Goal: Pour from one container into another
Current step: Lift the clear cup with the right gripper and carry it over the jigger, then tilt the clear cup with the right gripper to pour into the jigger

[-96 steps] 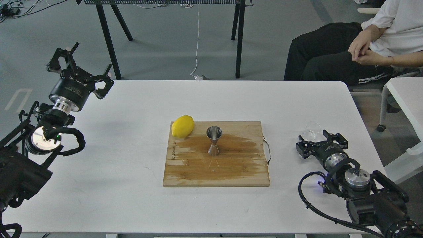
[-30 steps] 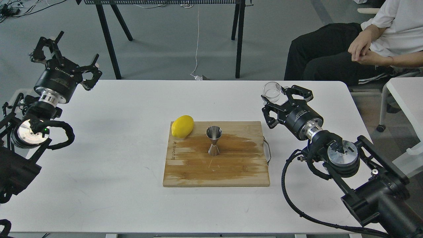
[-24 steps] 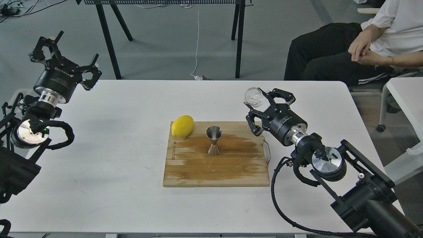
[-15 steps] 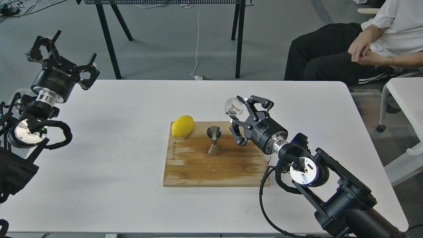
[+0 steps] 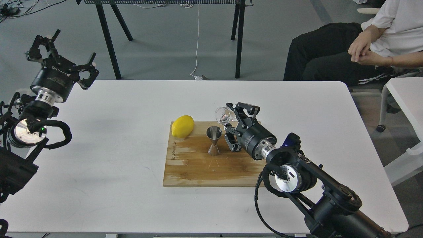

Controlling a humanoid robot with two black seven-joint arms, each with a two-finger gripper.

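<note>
From the head view, your right pincer (image 5: 230,125) holds the clear glass cup (image 5: 223,115) tilted at its far tip, above the wooden board (image 5: 185,165) on the white surface (image 5: 132,109). The steel jigger (image 5: 213,140) stands upright just left of that pincer, below the cup's mouth; the lemon (image 5: 182,126) lies further left. Your left pincer (image 5: 59,49) hangs with fingers spread wide, gripping nothing, well apart from the board

We see a yellow lemon (image 5: 182,126) at the far left corner of the light brown wooden board (image 5: 185,172), whose middle carries a darker brown stain. The jigger (image 5: 213,140) is shiny silver, the glass cup (image 5: 222,115) clear, our grippers black, the table (image 5: 132,205) white.
</note>
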